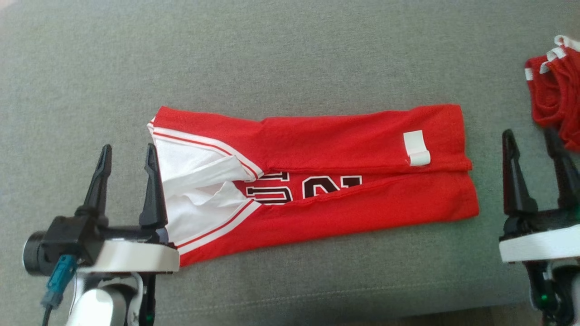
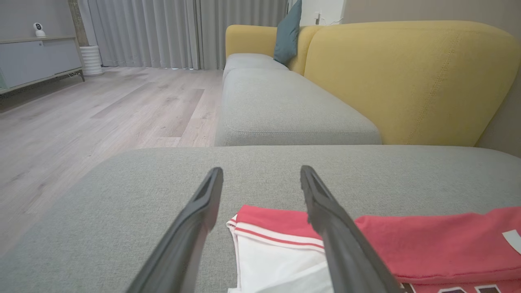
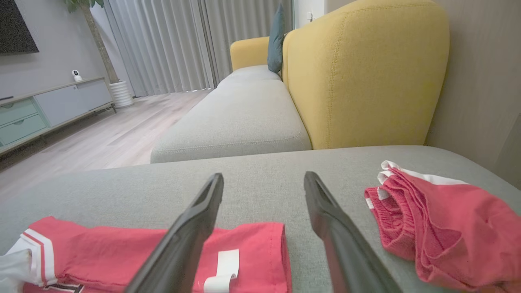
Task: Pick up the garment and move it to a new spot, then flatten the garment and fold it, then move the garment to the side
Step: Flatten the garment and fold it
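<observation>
The garment (image 1: 326,172), a red jersey with white trim and dark numerals, lies folded lengthwise into a long strip across the grey cushion (image 1: 290,59). Its white-trimmed end is at the left, its hem with a white tag at the right. My left gripper (image 1: 128,153) stands open at the garment's left end, its inner finger just above the white edge, nothing held. The left wrist view has the garment (image 2: 427,244) under and right of the open fingers. My right gripper (image 1: 531,136) is open just off the right end, apart from the cloth. The right wrist view shows that end (image 3: 248,256) below its fingers.
A second red garment (image 1: 557,95) lies bunched at the cushion's right edge, close to my right gripper; the right wrist view shows this bunched garment (image 3: 439,228) too. A yellow sofa back (image 2: 407,77) and another grey seat (image 2: 281,106) stand beyond. Wooden floor (image 2: 101,110) lies past the cushion's edge.
</observation>
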Robot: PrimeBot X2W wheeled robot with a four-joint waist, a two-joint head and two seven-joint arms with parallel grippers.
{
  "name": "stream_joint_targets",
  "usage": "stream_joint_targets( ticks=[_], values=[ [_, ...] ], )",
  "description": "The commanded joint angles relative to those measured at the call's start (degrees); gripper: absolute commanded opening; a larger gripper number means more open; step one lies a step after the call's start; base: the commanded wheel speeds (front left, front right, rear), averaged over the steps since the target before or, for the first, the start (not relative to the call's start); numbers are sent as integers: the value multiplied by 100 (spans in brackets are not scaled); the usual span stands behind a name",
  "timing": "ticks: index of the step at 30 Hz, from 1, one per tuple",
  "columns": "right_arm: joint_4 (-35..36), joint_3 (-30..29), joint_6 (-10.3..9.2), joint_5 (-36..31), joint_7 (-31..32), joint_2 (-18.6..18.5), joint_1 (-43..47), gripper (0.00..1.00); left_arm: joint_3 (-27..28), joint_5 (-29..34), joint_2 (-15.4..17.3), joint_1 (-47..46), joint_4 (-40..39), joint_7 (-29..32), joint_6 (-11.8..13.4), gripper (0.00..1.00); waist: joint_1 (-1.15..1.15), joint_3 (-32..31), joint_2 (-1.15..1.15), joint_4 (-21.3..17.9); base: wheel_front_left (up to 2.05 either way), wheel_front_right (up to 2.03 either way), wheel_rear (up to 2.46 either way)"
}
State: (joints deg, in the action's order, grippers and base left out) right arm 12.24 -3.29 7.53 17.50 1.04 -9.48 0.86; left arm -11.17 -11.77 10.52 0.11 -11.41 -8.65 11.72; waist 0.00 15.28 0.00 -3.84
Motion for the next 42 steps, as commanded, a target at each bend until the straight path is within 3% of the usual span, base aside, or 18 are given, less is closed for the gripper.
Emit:
stream_joint_targets(
  ticks=[1, 19, 28, 42],
  values=[
    [192, 119, -4, -53, 5, -32, -40, 100, 162, 41, 92, -32, -222, 16, 45, 100, 0, -17, 0, -11, 0, 0, 0],
    [-3, 217, -4, 76, 127, -66, -7, 100, 98, 0, 91, -30, -62, 61, 106, 100, 0, -124, 0, 31, 0, 0, 0],
    [-1185, 62, -4, 559, 594, -357, -341, 100, -66, 49, 48, -391, 57, -30, 44, 100, 0, 354, 0, 206, 0, 0, 0],
    [-1782, 313, -4, 937, 1297, -318, -607, 100, -118, 62, -26, -767, 320, -269, 69, 100, 0, 824, 0, 271, 0, 0, 0]
  ],
)
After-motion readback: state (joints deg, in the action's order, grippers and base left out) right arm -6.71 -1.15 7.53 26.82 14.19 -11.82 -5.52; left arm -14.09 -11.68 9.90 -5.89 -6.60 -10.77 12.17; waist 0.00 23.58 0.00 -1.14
